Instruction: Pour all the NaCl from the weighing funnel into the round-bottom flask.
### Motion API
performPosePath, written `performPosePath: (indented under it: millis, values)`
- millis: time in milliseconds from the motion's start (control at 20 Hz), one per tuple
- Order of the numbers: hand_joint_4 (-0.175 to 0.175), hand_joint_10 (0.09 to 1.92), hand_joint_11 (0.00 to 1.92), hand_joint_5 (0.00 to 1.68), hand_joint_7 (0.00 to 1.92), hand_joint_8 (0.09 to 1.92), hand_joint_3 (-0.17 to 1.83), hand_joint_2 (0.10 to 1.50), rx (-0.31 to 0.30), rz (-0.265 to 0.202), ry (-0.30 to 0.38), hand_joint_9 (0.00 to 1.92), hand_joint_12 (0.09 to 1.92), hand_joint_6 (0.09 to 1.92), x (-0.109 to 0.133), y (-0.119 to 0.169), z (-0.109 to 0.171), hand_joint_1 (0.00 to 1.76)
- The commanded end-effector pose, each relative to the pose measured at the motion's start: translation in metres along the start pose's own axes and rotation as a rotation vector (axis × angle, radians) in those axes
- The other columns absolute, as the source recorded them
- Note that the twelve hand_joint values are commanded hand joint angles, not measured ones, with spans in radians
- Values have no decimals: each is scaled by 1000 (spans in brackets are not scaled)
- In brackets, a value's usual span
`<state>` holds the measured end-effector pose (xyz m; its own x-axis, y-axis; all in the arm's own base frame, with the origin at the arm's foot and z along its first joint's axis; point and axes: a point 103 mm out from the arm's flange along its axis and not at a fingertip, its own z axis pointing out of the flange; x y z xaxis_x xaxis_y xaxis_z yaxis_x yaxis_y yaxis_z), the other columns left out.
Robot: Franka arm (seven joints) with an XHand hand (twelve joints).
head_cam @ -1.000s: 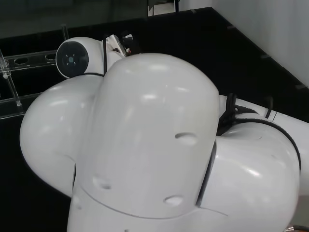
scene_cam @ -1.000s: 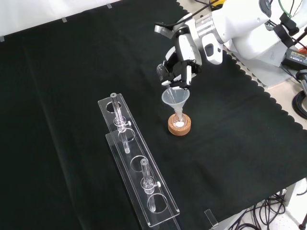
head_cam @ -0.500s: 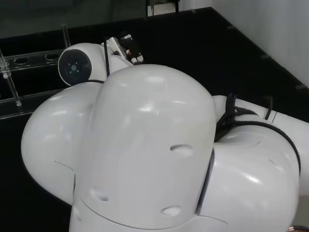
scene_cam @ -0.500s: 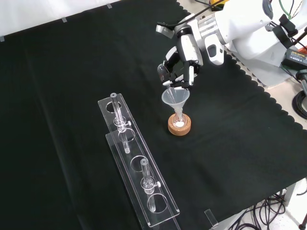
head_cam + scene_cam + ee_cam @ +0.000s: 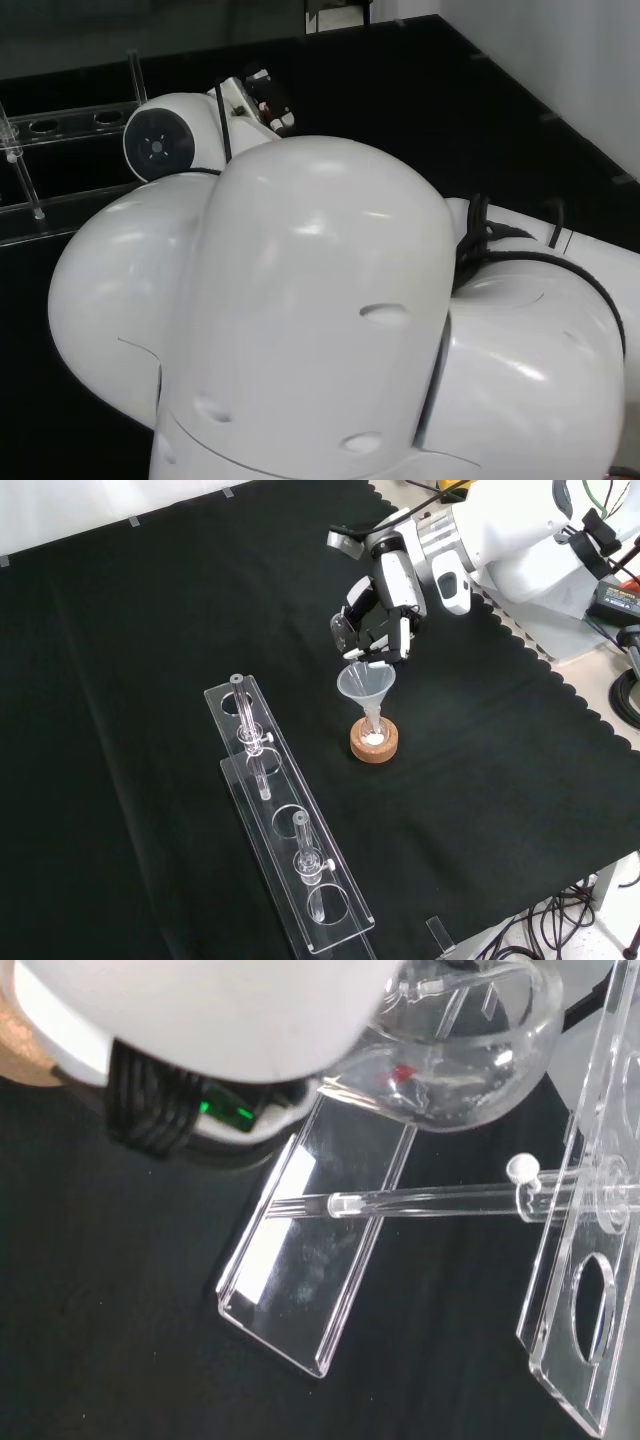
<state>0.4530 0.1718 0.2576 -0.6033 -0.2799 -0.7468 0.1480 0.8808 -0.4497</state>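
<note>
- A blurred white part of the hand (image 5: 200, 1010) lies close to the lens, with black cables (image 5: 150, 1120) and a small green light (image 5: 228, 1112) beneath it.
- A clear glass bowl (image 5: 470, 1060), probably the weighing funnel, sits beside the hand; a small red spot shows through it.
- A clear plastic rack (image 5: 590, 1260) with round holes stands on the black cloth (image 5: 100, 1310).
- A thin glass tube (image 5: 430, 1202) passes through the rack.
- A flat clear plate (image 5: 320, 1250) lies on the cloth.
</note>
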Motion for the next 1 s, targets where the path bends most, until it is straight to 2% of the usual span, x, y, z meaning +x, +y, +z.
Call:
performPosePath:
  millis: [50,350,1000]
  values:
    - [175,138,256,1590,1800,87,618,601,-7,8,6,1343,1433,87,1,4,-4,1158]
    - [175,136,255,1590,1800,87,618,601,-4,-12,21,1340,1432,87,5,3,-8,1158]
    - [175,131,255,1589,1800,87,615,603,22,23,19,1330,1432,87,-2,1,-5,1158]
